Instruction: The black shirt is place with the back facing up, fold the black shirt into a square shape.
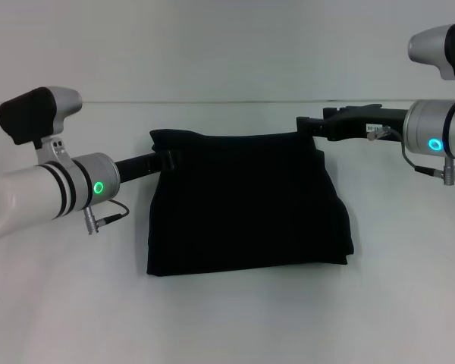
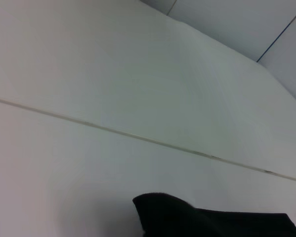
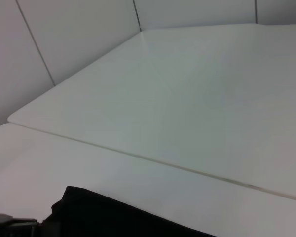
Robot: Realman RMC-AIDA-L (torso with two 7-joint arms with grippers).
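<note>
The black shirt (image 1: 246, 205) lies folded into a rough rectangle in the middle of the white table (image 1: 227, 318). Its near edge is straight and its far edge looks slightly puffed up. My left gripper (image 1: 167, 160) reaches in from the left and meets the shirt's far left corner. My right gripper (image 1: 309, 127) reaches in from the right and meets the far right corner. The left gripper is black against the black cloth, so its grip is hidden; the right gripper is open. A corner of the shirt shows in the left wrist view (image 2: 187, 219) and in the right wrist view (image 3: 113, 217).
The table's far edge meets a white wall (image 1: 227, 45). A thin seam (image 2: 138, 137) runs across the tabletop beyond the shirt. Bare white table lies in front of the shirt and on both sides of it.
</note>
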